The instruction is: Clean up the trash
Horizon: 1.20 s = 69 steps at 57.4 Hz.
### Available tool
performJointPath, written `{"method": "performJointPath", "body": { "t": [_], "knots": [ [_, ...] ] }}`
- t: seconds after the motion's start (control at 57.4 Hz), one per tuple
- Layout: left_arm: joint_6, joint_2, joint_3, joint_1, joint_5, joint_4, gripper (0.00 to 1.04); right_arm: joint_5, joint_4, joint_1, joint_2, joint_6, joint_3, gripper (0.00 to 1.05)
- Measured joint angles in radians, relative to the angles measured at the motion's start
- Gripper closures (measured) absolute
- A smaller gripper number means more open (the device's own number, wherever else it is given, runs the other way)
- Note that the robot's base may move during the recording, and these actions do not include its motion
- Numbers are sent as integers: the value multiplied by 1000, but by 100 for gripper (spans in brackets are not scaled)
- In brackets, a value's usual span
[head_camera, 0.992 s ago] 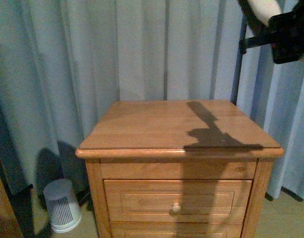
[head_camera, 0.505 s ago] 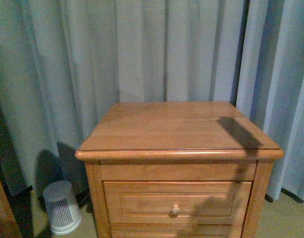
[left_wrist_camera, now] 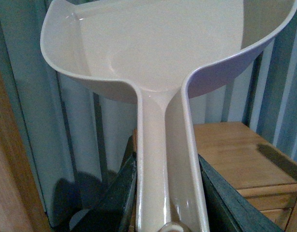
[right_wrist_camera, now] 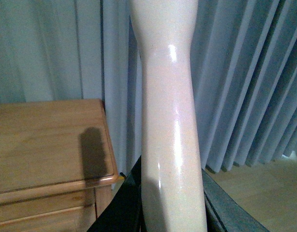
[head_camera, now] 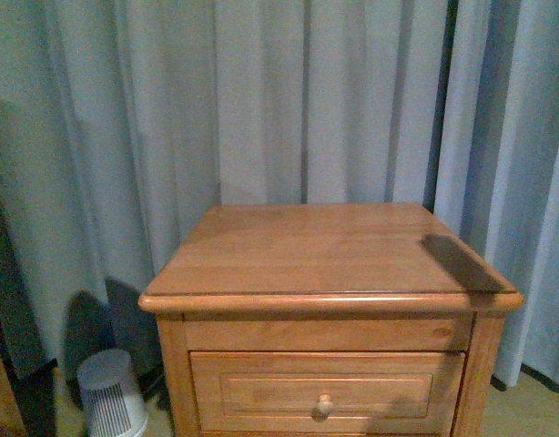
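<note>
My left gripper [left_wrist_camera: 167, 193] is shut on the handle of the pinkish-beige dustpan [left_wrist_camera: 158, 43], whose scoop is held up in front of the curtain, beside the wooden nightstand [left_wrist_camera: 235, 154]. My right gripper [right_wrist_camera: 170, 203] is shut on the beige handle of the hand brush [right_wrist_camera: 165, 96]; its bristles are out of view. The nightstand top [head_camera: 325, 250] shows bare in the front view, with a dark shadow near its right edge. No trash scrap shows in any view. Neither arm shows in the front view.
Grey-blue curtains [head_camera: 261, 100] hang behind the nightstand. A small white ribbed bin [head_camera: 111, 396] stands on the floor at its left. The drawer has a round knob [head_camera: 325, 403]. Wooden floor [right_wrist_camera: 255, 193] lies to the nightstand's right.
The right arm with the brush has left the top right of the front view. Its shadow on the nightstand top shrank toward the right edge. The camera view shifted slightly, so the nightstand sits lower.
</note>
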Motion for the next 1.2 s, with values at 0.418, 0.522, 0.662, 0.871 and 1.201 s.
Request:
{"method": "performJointPath", "body": {
  "t": [0.418, 0.522, 0.662, 0.871, 1.201],
  "knots": [
    [0, 0, 0, 0, 0, 0, 76, 0, 0, -2, 0, 0, 0, 85],
    [0, 0, 0, 0, 0, 0, 76, 0, 0, -2, 0, 0, 0, 85],
    [0, 1, 0, 0, 3, 0, 76, 3, 0, -4, -2, 1, 0, 85],
    [0, 3, -2, 0, 4, -1, 76, 11, 0, -6, -8, 7, 0, 85],
    [-6, 0, -5, 3, -7, -3, 76, -3, 2, -4, 1, 7, -1, 85]
  ]
}}
